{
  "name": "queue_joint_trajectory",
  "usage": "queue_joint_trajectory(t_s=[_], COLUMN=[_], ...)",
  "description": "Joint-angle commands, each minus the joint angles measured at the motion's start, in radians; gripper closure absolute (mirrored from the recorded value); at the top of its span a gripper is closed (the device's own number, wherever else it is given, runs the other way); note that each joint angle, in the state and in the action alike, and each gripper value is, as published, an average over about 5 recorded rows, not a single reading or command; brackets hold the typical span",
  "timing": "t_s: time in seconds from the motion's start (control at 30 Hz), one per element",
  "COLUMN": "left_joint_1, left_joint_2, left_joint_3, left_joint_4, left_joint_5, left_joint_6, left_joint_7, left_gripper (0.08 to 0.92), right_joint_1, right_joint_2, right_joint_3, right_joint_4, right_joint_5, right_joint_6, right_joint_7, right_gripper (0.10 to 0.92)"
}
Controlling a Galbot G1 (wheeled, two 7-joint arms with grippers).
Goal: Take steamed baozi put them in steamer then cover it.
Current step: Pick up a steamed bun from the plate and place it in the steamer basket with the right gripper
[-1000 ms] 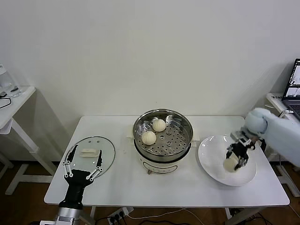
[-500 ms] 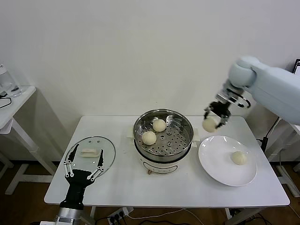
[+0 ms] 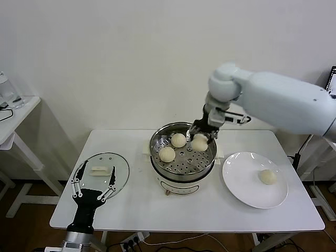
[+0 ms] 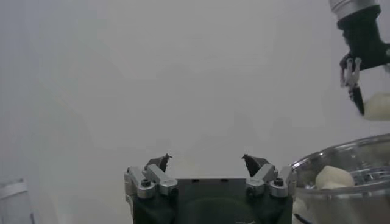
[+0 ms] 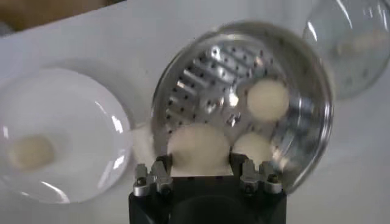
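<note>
The steel steamer (image 3: 209, 156) stands mid-table with two baozi inside, one at the back (image 3: 178, 140) and one at the left (image 3: 167, 154). My right gripper (image 3: 200, 140) is shut on a third baozi (image 3: 199, 143) and holds it over the steamer's back right part; the right wrist view shows this baozi (image 5: 198, 149) between the fingers above the perforated floor. A fourth baozi (image 3: 268, 177) lies on the white plate (image 3: 239, 184). The glass cover (image 3: 121, 167) lies flat at the table's left. My left gripper (image 3: 93, 180) is open just in front of the cover.
A side table (image 3: 16, 118) stands at the far left. A laptop edge (image 3: 332, 84) shows at the far right. The table's front edge (image 3: 184, 227) runs below the steamer and plate.
My right gripper lifted a baozi off the plate, carried it left, and now holds it over the steamer. One baozi remains on the plate. The left arm has not moved.
</note>
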Motion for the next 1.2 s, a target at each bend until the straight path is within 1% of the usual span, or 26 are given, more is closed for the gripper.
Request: queue_joint_trajectory(t_s=[0.03, 0.3, 0.9, 1.0, 1.1, 1.2], left_joint_1=[0.000, 0.003, 0.001, 0.001, 0.001, 0.000], left_joint_2=[-0.001, -0.001, -0.003, -0.001, -0.001, -0.001], left_joint_3=[-0.001, -0.008, -0.013, -0.018, -0.020, -0.018], left_joint_4=[0.000, -0.002, -0.002, -0.002, -0.001, -0.002], left_joint_5=[-0.002, -0.004, -0.017, -0.020, -0.021, -0.021], left_joint_6=[-0.001, -0.005, -0.010, -0.010, -0.010, -0.009], left_joint_7=[0.000, -0.002, -0.005, -0.005, -0.005, -0.004], left_gripper=[0.177, 0.177, 0.177, 0.177, 0.177, 0.177], right_joint_1=[-0.088, -0.158, -0.211, -0.210, -0.203, -0.190], right_joint_2=[0.051, 0.068, 0.108, 0.110, 0.105, 0.090], right_joint_3=[-0.004, 0.027, 0.050, 0.050, 0.052, 0.069], right_joint_4=[0.071, 0.035, -0.008, -0.006, -0.001, 0.003], right_joint_5=[-0.162, -0.247, -0.315, -0.312, -0.296, -0.264], right_joint_6=[0.159, 0.182, 0.170, 0.166, 0.158, 0.144], right_joint_7=[0.070, 0.073, 0.074, 0.074, 0.072, 0.067], right_gripper=[0.368, 0.364, 0.331, 0.301, 0.239, 0.208])
